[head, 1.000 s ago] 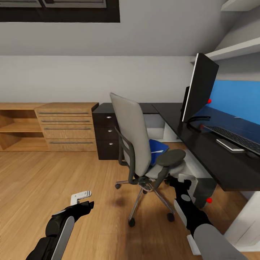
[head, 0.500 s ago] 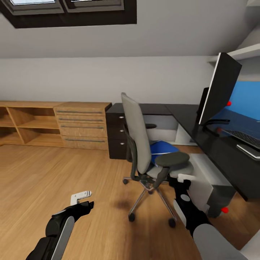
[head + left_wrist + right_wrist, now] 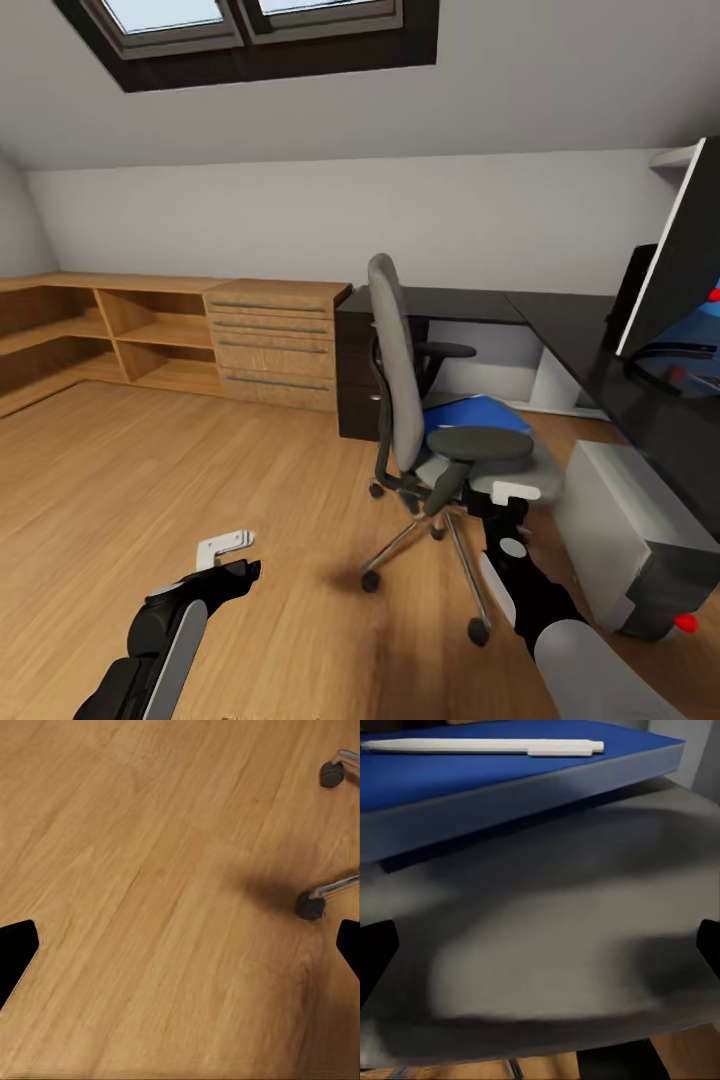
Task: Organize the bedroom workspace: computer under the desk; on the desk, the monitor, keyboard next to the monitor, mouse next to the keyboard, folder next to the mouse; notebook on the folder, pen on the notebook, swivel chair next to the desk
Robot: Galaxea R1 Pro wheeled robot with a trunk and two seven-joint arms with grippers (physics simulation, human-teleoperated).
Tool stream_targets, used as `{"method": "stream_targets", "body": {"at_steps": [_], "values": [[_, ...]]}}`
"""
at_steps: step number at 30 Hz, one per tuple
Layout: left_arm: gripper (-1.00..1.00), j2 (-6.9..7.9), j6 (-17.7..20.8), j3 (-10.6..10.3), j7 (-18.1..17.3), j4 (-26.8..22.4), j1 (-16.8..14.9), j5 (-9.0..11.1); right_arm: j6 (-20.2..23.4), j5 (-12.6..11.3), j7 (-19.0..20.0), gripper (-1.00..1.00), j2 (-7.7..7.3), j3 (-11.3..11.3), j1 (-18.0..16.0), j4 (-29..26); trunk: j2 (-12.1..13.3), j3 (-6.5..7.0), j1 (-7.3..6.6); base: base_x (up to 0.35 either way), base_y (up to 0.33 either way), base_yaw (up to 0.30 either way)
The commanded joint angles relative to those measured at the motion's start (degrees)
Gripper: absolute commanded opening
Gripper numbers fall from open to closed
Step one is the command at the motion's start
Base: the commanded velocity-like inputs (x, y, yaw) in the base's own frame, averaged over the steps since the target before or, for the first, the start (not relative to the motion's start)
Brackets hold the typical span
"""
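Swivel chair [image 3: 430, 440] stands between the robot and the black worktop [image 3: 600, 350], pen [image 3: 487, 747] on its blue folder [image 3: 472, 784]; right tool [image 3: 508, 500] at the seat, left tool [image 3: 225, 555] over the floor, both apart.

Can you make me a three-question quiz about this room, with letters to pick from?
1. Where does the pen lie?
A. on the floor
B. on the blue pad on the chair
C. on the desk

2. What colour is the chair back?
A. grey
B. red
C. green

3. How is the left claw?
A. shut on the pen
B. open, holding nothing
C. shut on a chair wheel

Answers:
1 B: the right wrist view shows the white pen on the blue pad above the grey seat.
2 A: the head view shows a grey backrest.
3 B: its fingers stand apart over bare wooden floor.
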Motion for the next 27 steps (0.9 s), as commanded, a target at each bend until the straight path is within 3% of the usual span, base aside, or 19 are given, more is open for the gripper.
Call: {"method": "stream_targets", "body": {"at_steps": [1,27], "values": [[1.0,-0.03,0.15,-0.01,0.48,-0.03,-0.05,0.59,-0.18,-0.21,0.08,1.0,0.04,-0.07,-0.01,0.07,-0.02,-0.06,-0.01,0.0,0.0,0.277],[1.0,-0.05,-0.27,-0.09,0.39,0.07,-0.05,0.59,-0.18,-0.28,0.09,1.0,0.01,-0.11,-0.01,0.0,-0.02,-0.06,-0.01,0.0,0.0,0.266]]}}
